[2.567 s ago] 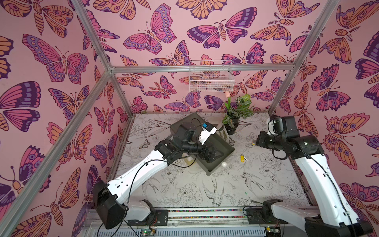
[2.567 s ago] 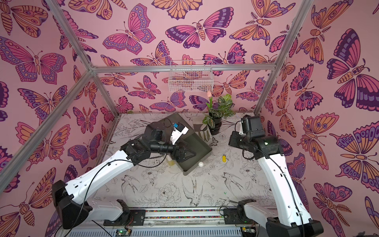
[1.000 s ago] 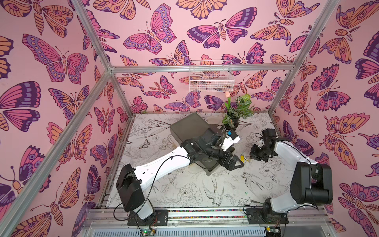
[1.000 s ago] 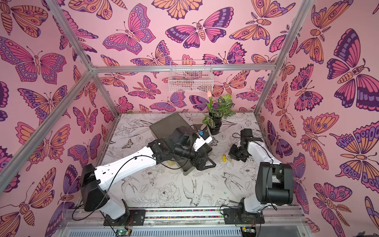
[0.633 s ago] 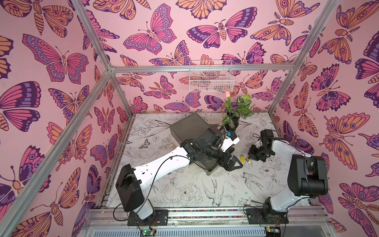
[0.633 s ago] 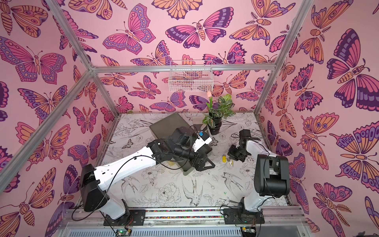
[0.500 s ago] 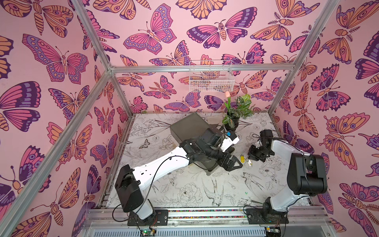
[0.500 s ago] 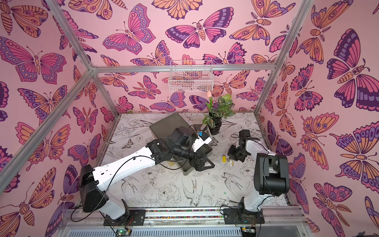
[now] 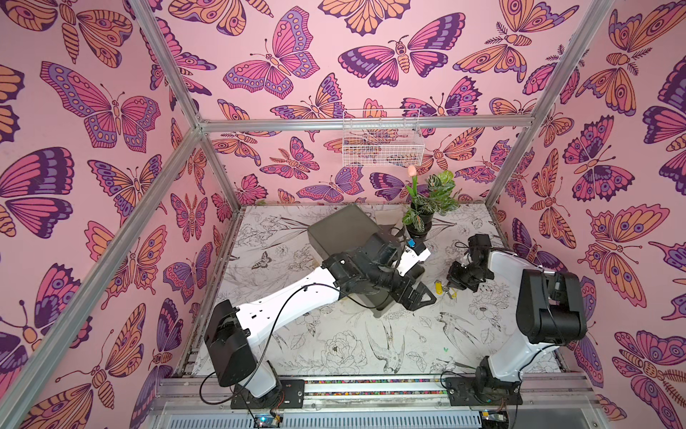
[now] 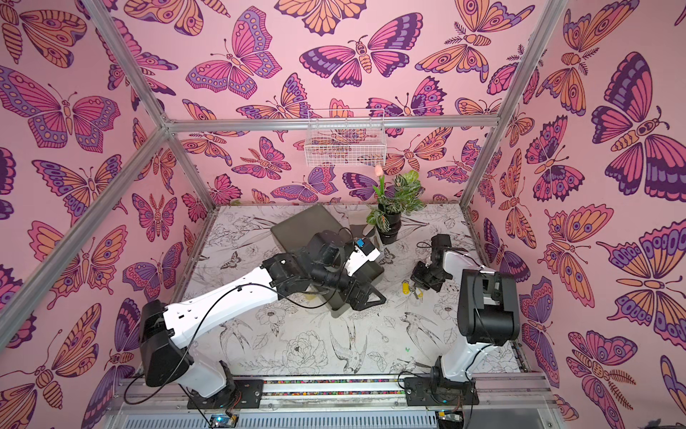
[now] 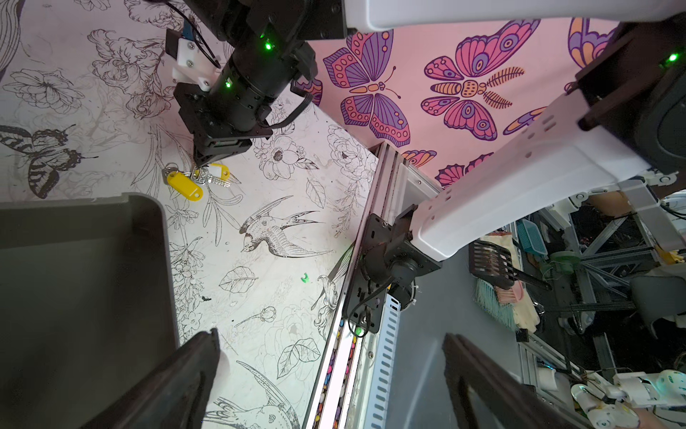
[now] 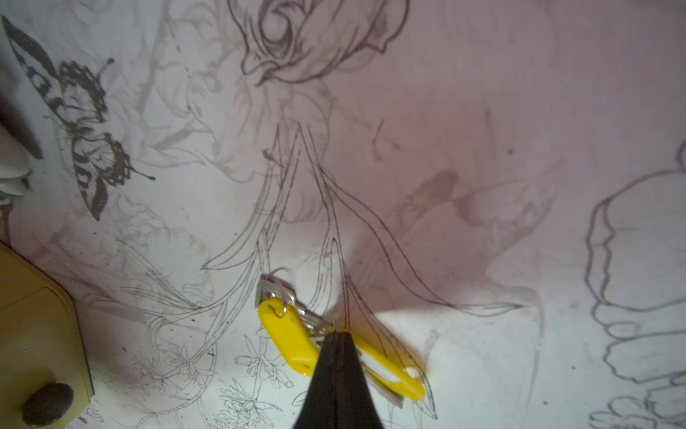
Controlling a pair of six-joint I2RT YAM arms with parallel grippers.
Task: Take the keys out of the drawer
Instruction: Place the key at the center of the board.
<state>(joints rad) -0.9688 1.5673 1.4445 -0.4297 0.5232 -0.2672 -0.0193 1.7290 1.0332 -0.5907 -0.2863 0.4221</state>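
Beside the drawer, right jaws tight on keys; left jaws wide, empty.

Nothing is showing legibly in any view: no writing, brand, number or sign. The white slip in one yellow tag of the keys is looking blank or too blurred to read.

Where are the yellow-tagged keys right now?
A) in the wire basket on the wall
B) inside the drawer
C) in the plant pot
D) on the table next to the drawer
D: the keys lie on the table, just outside the corner of the drawer.
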